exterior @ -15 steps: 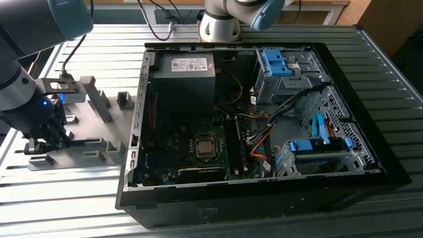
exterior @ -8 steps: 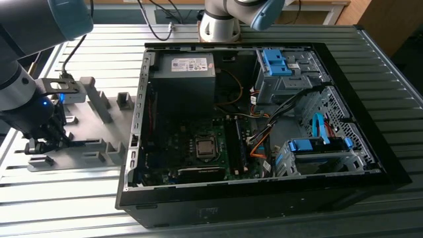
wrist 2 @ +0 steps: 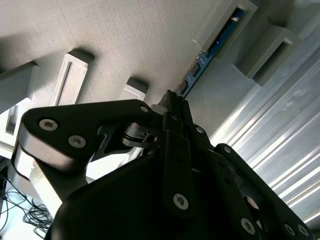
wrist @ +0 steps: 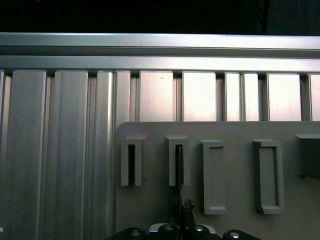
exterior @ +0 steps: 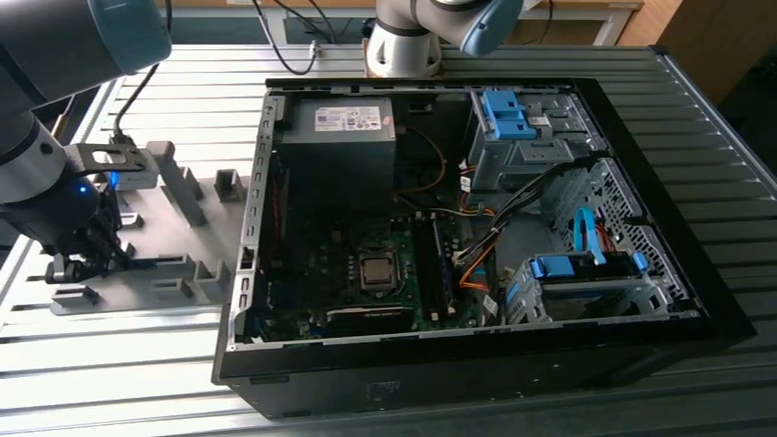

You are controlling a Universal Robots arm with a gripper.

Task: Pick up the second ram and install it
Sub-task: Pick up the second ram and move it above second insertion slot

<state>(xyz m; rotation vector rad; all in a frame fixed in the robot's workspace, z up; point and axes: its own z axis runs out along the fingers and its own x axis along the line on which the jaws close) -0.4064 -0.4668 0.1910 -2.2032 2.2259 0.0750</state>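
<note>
End effector (wrist 2: 172,102) low over grey holder tray (exterior: 152,238), fingers (wrist 2: 176,145) pinched together on near end of second ram (wrist 2: 212,47); stick stands on edge in tray slot, well apart from open computer case (exterior: 486,228).

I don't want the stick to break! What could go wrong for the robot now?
The second ram stands on edge in a narrow slot of the gray holder plate, with the gripper right at its end. A crooked pull might jam or bend it. Loose orange cables lie beside the memory slots in the open computer case, so the stick could snag there.
</note>
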